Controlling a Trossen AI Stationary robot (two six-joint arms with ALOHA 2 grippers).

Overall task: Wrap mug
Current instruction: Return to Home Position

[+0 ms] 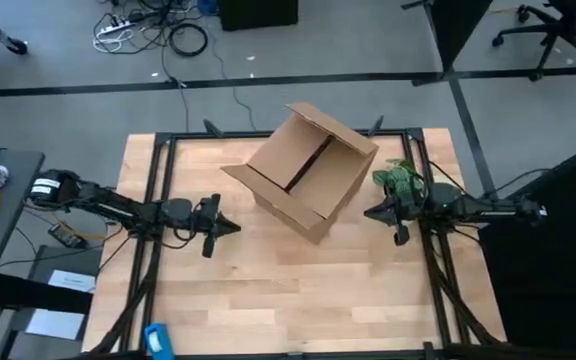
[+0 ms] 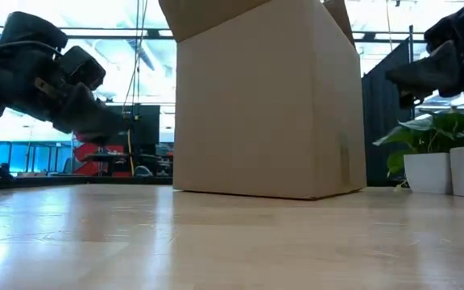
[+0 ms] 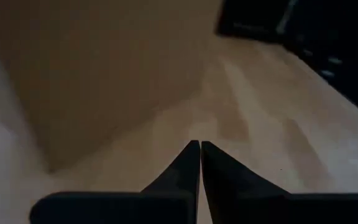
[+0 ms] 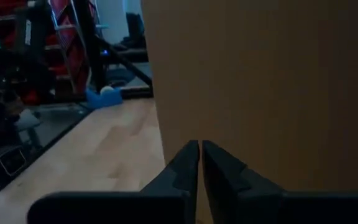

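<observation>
Sitting toward the far edge of the light wooden table (image 1: 268, 300), a large brown cardboard box (image 1: 303, 170) is standing at an angle with its flaps open. The left gripper (image 1: 230, 227) is hovering above the table near the left edge, pointing at the box, its two dark fingers (image 3: 185, 168) pressing together on nothing. The right gripper (image 1: 372, 212) is hovering by the right edge, just beside the box, its fingers (image 4: 182, 165) likewise closed tight and empty. The small yellow-orange mug is showing in no view; whether it is lying inside the box cannot be told. A green leafy plant (image 1: 400, 180) is standing near the far right corner.
</observation>
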